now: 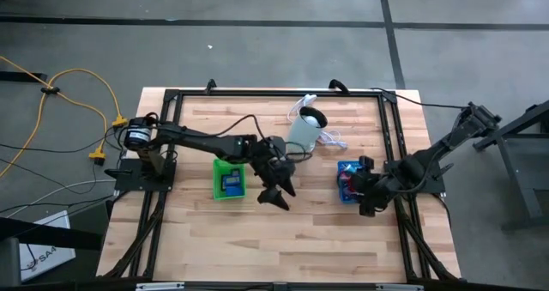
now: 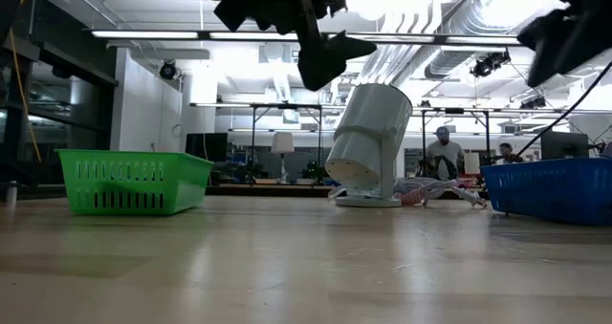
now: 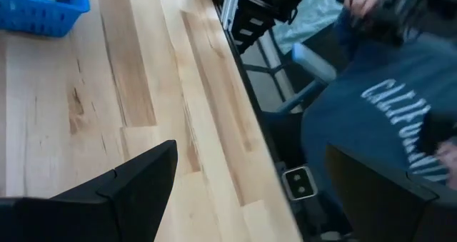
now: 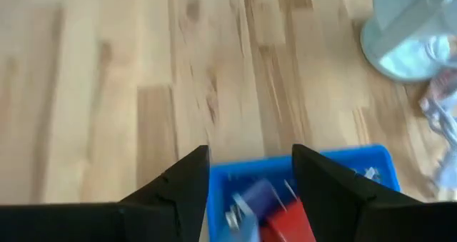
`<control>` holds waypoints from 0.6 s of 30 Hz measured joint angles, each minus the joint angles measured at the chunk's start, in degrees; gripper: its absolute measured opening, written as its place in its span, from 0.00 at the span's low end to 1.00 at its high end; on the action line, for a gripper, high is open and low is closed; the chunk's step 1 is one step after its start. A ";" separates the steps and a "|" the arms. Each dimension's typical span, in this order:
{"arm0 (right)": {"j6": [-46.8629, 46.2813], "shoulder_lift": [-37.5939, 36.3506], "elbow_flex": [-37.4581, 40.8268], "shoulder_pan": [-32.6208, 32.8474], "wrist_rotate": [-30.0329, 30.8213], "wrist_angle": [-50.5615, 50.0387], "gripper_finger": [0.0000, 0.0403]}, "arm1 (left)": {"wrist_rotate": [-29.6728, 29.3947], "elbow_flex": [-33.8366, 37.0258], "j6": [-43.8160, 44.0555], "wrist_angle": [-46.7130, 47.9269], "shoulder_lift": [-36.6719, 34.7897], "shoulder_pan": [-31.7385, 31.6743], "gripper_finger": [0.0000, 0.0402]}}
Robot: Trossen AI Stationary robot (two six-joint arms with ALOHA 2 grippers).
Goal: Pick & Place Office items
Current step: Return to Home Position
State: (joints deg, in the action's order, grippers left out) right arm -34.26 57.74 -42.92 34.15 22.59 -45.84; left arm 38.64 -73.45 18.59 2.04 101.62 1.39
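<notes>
Sorting looks still under way: red and purple office items lie in the blue plastic tray near the right edge of the tabletop. The left gripper, mid-table, and the right gripper, over that tray, gape empty.

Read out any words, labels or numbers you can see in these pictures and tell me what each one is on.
"CALIFOR": pale letters on a person's dark blue sweatshirt beside the table; the end of the word is cut off.
Dark marking on the white box at the high view's lower left: too blurred to read.
No readable text on the green tray, the blue tray or the pale appliance.
</notes>
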 joint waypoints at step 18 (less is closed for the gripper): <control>2.52 -2.47 0.02 -0.50 15.11 12.18 0.46 | 14.69 0.10 15.33 -8.39 -2.44 -5.62 0.86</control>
State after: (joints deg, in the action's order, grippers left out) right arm -31.74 55.26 -42.89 33.64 37.70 -33.66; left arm 53.33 -73.35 33.93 -6.35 99.18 -4.23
